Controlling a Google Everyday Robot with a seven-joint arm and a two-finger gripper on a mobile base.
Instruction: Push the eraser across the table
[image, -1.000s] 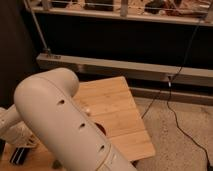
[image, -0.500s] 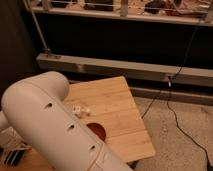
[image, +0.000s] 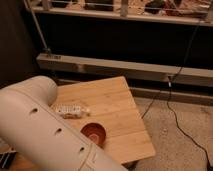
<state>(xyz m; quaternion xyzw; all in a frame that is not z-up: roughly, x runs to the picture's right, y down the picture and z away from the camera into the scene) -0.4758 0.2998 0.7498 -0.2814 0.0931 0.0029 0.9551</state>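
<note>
Swung leftward since a moment ago, uncovering more tabletop, a small white packet and a reddish bowl. White arm blocking the near-left; gripper hidden, fingers slightly open, most likely holding something. Eraser not visible, probably behind the arm.

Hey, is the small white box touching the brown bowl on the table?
Apart. The camera view shows bare table between the box and the bowl. The gripper is not in view; only the arm shows at lower left.
</note>
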